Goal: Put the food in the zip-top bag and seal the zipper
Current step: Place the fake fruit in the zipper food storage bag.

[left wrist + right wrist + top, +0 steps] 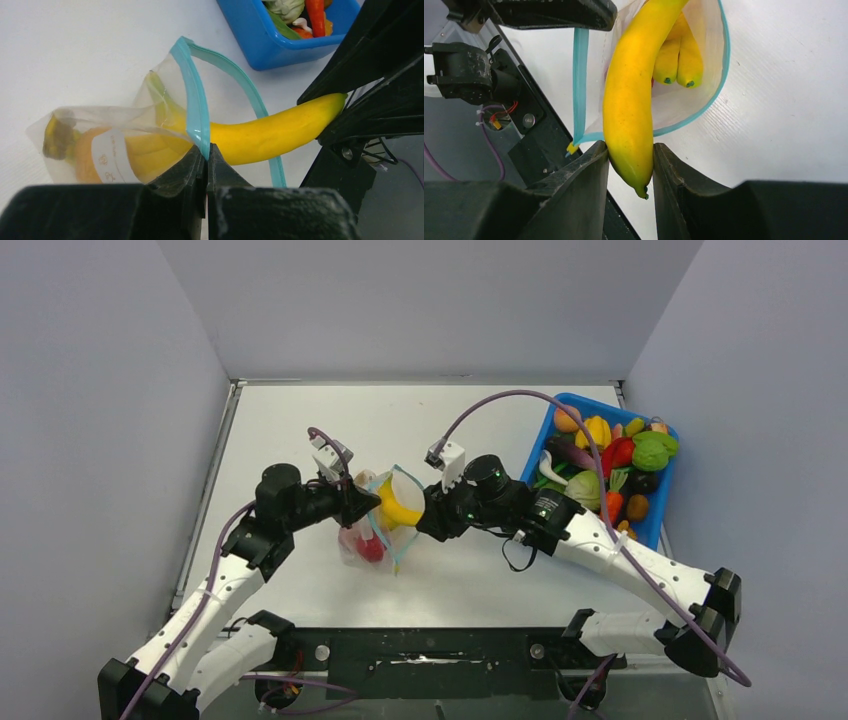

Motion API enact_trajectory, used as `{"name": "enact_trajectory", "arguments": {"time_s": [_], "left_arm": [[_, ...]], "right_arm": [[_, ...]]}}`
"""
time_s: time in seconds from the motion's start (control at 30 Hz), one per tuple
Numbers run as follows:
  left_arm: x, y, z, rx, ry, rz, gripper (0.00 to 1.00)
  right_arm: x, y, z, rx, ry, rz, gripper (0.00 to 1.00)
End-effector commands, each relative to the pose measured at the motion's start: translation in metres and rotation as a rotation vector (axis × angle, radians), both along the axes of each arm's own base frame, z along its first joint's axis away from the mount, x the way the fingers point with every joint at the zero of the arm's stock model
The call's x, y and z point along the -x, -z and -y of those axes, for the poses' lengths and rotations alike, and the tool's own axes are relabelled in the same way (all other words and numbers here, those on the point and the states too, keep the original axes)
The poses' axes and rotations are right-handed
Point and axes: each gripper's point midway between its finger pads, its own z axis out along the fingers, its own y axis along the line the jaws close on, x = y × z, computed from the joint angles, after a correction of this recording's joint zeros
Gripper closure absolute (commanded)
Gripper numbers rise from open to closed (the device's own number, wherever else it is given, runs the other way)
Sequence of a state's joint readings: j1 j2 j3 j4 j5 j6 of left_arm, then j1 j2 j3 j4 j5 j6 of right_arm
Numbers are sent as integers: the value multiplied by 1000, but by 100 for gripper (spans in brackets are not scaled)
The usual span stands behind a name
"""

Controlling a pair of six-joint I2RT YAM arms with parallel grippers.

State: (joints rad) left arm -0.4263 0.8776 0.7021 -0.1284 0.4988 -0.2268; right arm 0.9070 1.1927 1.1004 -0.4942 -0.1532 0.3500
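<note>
Top external view: near the middle of the white table [300,430] lies the zip-top bag [352,540], with its mouth turned toward 3 o'clock and standing open. The left jaws are brought in from the bag's 9 o'clock side and the right jaws from its 3 o'clock side. A yellow banana [398,510] is seen between them, and something red [370,548] shows through the clear plastic at the bag's 6 o'clock end. A blue bin [540,440] heaped with other toy food is set at 2 o'clock on the table, well apart from the bag.

In the left wrist view the left jaws are pressed together on the light blue zipper [197,110], so that the near lip of the bag [150,100] is pinched between them. The far lip is curved away and the mouth is unsealed. The banana [270,132] is passed over the mouth: its 3 o'clock end is held by the right jaws, and its other end is already inside the plastic, beside an orange piece with a white label [95,155]. The bin [255,45] is seen at 1 o'clock.

In the right wrist view the right jaws are closed narrowly on the banana [629,100] near its tip. The zipper [580,85] is looped around it, and two smaller yellow pieces [679,60] with green tips are lying inside the bag [674,107].
</note>
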Motion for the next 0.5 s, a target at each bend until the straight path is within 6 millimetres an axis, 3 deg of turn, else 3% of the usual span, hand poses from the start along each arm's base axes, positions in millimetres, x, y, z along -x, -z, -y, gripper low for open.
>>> {"name": "enact_trajectory", "arguments": {"time_s": [0.0, 0.23, 0.47], "left_arm": [[5, -33, 9, 82, 63, 99, 100], [3, -32, 8, 78, 52, 99, 100], [2, -32, 7, 76, 47, 98, 100]], "right_arm": [[-26, -20, -15, -19, 59, 57, 72], [-47, -4, -17, 33, 179, 22, 70], [-46, 7, -35, 5, 135, 17, 70]]}}
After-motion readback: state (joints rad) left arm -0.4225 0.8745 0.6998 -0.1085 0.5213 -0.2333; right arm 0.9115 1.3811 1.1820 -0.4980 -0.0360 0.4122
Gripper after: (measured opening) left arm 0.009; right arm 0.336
